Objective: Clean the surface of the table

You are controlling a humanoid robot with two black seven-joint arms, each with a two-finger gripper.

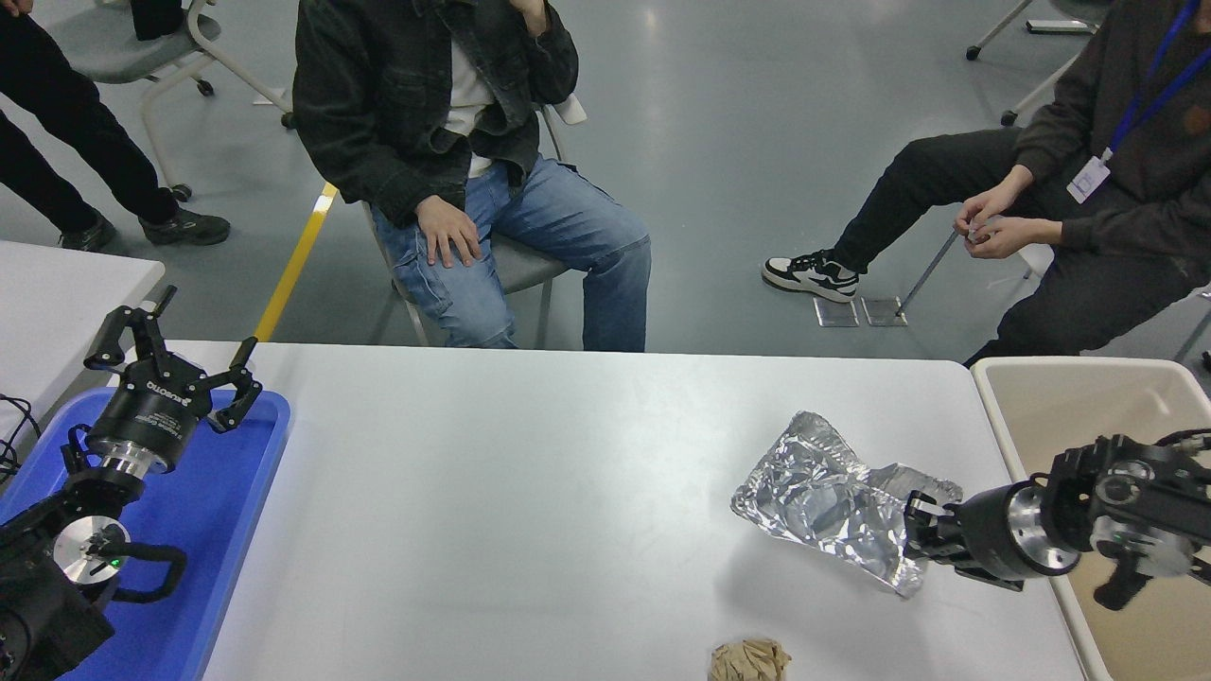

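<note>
Head view: the table surface (530,492) fills the middle. At four o'clock the right gripper (916,537), clamped on one foil bag (833,497), is judged mid-removal; next, carry it rightward over the beige bin (1088,397). One brown paper wad (750,659) waits at six. The left gripper (180,355) hangs spread, empty, over one blue tray (227,511).

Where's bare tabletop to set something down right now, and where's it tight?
Free: the wide middle of the table surface, between the blue tray under the parked left gripper and the foil bag; also the far strip. Crowded: the right end, with the right gripper on the bag, the crumpled brown paper and the beige bin.
</note>
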